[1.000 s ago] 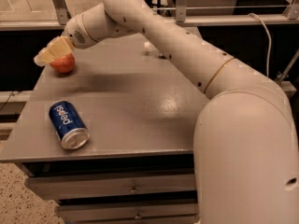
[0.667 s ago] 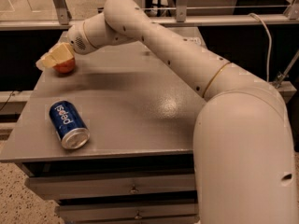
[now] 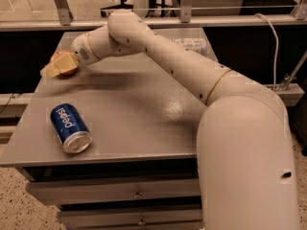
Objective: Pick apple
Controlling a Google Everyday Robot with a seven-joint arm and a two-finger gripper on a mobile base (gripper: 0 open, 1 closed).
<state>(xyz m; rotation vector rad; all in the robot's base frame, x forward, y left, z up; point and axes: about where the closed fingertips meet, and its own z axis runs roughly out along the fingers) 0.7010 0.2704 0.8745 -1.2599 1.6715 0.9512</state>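
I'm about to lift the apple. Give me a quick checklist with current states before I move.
1. The gripper is at the apple: ok. It sits right against the apple at the far left corner of the table.
2. Firm grasp on the apple: cannot tell. The gripper hides most of it.
3. Apple off the surface: not yet. It rests on the tabletop.
4. Pepsi can out of the way: ok. It lies on its side near the front left edge, well apart from the gripper.
5. Margin from the table edge: not ok. The apple is close to the left edge, so a slip could probably send it off.
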